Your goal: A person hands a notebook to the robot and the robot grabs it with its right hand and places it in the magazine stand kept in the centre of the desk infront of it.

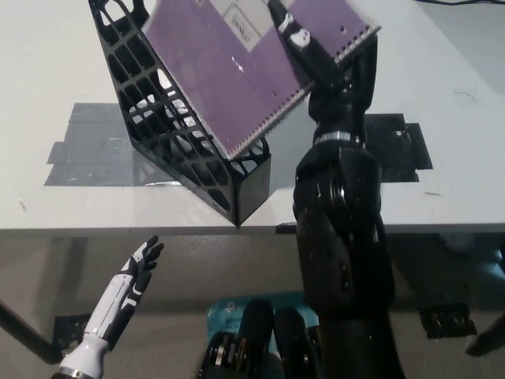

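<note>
Head view: the black right hand reaches up over the white surface, its fingers clamped across the spiral-bound edge of a purple notebook. The notebook is tilted, its cover facing the camera, with a pale label near its top edge. Its lower corner is still above the opening of the black lattice magazine stand. The wire binding runs diagonally from the lower corner up toward the hand at the top right. The stand rests on the surface near its front edge, on a patch of grey tape; a darker strip of tape lies just beside the right forearm. The white left hand hangs low at the picture's lower left, below the edge of the surface and well apart from the stand, fingers spread and holding nothing
</note>
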Robot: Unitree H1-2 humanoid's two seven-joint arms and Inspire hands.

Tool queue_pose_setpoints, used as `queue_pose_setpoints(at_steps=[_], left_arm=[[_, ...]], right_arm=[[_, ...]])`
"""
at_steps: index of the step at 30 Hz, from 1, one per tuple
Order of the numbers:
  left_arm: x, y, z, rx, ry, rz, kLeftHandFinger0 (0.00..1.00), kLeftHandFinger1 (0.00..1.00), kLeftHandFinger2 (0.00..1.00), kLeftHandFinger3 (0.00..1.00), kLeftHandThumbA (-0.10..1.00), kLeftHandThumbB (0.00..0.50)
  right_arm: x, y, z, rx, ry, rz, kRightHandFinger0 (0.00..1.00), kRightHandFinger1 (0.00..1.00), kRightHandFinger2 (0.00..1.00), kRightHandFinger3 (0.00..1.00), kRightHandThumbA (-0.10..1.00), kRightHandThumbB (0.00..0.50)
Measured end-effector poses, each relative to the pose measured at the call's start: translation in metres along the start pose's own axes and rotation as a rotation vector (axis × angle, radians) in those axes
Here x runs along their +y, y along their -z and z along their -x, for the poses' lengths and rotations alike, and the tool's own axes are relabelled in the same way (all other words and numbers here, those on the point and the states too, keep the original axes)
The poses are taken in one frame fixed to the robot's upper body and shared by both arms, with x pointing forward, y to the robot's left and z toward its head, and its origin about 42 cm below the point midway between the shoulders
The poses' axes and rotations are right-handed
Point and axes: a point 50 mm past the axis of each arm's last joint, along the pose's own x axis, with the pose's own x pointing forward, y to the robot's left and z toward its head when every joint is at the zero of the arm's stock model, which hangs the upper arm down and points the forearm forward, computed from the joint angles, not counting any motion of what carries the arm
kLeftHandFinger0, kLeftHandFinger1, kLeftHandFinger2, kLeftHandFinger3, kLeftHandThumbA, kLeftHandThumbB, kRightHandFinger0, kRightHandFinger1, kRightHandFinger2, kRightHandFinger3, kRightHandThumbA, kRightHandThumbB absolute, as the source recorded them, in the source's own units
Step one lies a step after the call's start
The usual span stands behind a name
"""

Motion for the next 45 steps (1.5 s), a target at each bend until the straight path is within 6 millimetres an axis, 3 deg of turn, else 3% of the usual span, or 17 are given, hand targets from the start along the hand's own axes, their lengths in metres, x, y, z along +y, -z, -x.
queue_pose_setpoints(at_steps=[4, 7, 8, 9, 10, 11, 12, 13, 14, 18, 28, 30, 33, 36, 38, 44, 45], left_arm=[[0.002, 0.0, -0.001, -0.002, 0.001, -0.004, 1.0, 1.0, 1.0, 1.0, 1.0, 0.5], [0.003, -0.002, -0.004, -0.01, 0.001, -0.008, 1.0, 1.0, 1.0, 1.0, 1.0, 0.5], [0.003, -0.003, -0.005, -0.011, 0.0, -0.008, 1.0, 1.0, 1.0, 1.0, 1.0, 0.5], [0.004, -0.003, -0.006, -0.013, 0.0, -0.009, 1.0, 1.0, 1.0, 1.0, 1.0, 0.5], [0.004, -0.003, -0.006, -0.013, 0.0, -0.009, 1.0, 1.0, 1.0, 1.0, 1.0, 0.5], [0.004, -0.003, -0.007, -0.016, 0.0, -0.009, 1.0, 1.0, 1.0, 1.0, 1.0, 0.5], [0.004, -0.004, -0.007, -0.016, 0.0, -0.009, 1.0, 1.0, 1.0, 1.0, 1.0, 0.5], [0.004, -0.004, -0.007, -0.016, 0.001, -0.009, 1.0, 1.0, 1.0, 1.0, 1.0, 0.5], [0.004, -0.004, -0.007, -0.016, 0.001, -0.009, 1.0, 1.0, 1.0, 1.0, 1.0, 0.5], [0.004, -0.004, -0.007, -0.016, 0.002, -0.007, 1.0, 1.0, 1.0, 1.0, 1.0, 0.5], [0.003, -0.004, -0.007, -0.016, 0.014, -0.005, 1.0, 1.0, 1.0, 1.0, 1.0, 0.5], [0.003, -0.004, -0.007, -0.017, 0.014, -0.004, 1.0, 1.0, 1.0, 1.0, 1.0, 0.5], [0.003, -0.004, -0.007, -0.017, 0.014, -0.003, 1.0, 1.0, 1.0, 1.0, 1.0, 0.5], [0.004, -0.004, -0.007, -0.017, 0.013, 0.0, 1.0, 1.0, 1.0, 1.0, 1.0, 0.5], [0.004, -0.004, -0.007, -0.017, 0.013, 0.0, 1.0, 1.0, 1.0, 1.0, 1.0, 0.5], [0.003, -0.003, -0.006, -0.014, 0.012, 0.003, 1.0, 1.0, 1.0, 1.0, 1.0, 0.5], [0.003, -0.003, -0.006, -0.014, 0.012, 0.003, 1.0, 1.0, 1.0, 1.0, 1.0, 0.5]], right_arm=[[-0.003, 0.01, 0.006, 0.02, -0.001, 0.035, 0.0, 0.0, 0.0, 0.0, 0.75, 0.0], [-0.003, 0.015, 0.009, 0.03, -0.01, 0.064, 0.0, 0.0, 0.0, 0.01, 0.82, 0.0], [-0.003, 0.016, 0.009, 0.031, -0.015, 0.071, 0.0, 0.0, 0.0, 0.07, 0.79, 0.049], [-0.002, 0.016, 0.009, 0.032, -0.024, 0.08, 0.15, 0.19, 0.24, 0.3, 0.78, 0.172], [-0.002, 0.016, 0.009, 0.032, -0.024, 0.08, 0.32, 0.39, 0.45, 0.52, 0.8, 0.175], [0.001, 0.017, 0.009, 0.042, -0.066, 0.115, 0.37, 0.43, 0.48, 0.6, 0.83, 0.174], [0.002, 0.017, 0.01, 0.048, -0.079, 0.127, 0.81, 0.83, 0.98, 1.0, 0.79, 0.264], [0.002, 0.018, 0.009, 0.057, -0.098, 0.145, 0.95, 0.96, 1.0, 1.0, 0.79, 0.275], [0.003, 0.018, 0.01, 0.062, -0.111, 0.157, 1.0, 1.0, 1.0, 1.0, 0.79, 0.273], [0.018, 0.006, 0.015, 0.041, -0.302, 0.286, 1.0, 1.0, 1.0, 1.0, 0.86, 0.319], [0.029, -0.008, 0.023, 0.021, -0.478, 0.4, 1.0, 1.0, 1.0, 1.0, 0.96, 0.45], [0.031, -0.011, 0.024, 0.019, -0.495, 0.397, 1.0, 1.0, 1.0, 1.0, 1.0, 0.448], [0.033, -0.017, 0.025, 0.012, -0.514, 0.392, 1.0, 1.0, 1.0, 1.0, 0.99, 0.388], [0.035, -0.029, 0.027, -0.019, -0.526, 0.379, 1.0, 1.0, 1.0, 1.0, 1.0, 0.372], [0.036, -0.034, 0.028, -0.035, -0.528, 0.373, 1.0, 1.0, 1.0, 1.0, 1.0, 0.401], [0.035, -0.087, 0.04, -0.193, -0.55, 0.324, 1.0, 1.0, 1.0, 1.0, 1.0, 0.379], [0.035, -0.087, 0.04, -0.193, -0.55, 0.324, 1.0, 1.0, 1.0, 1.0, 1.0, 0.361]])
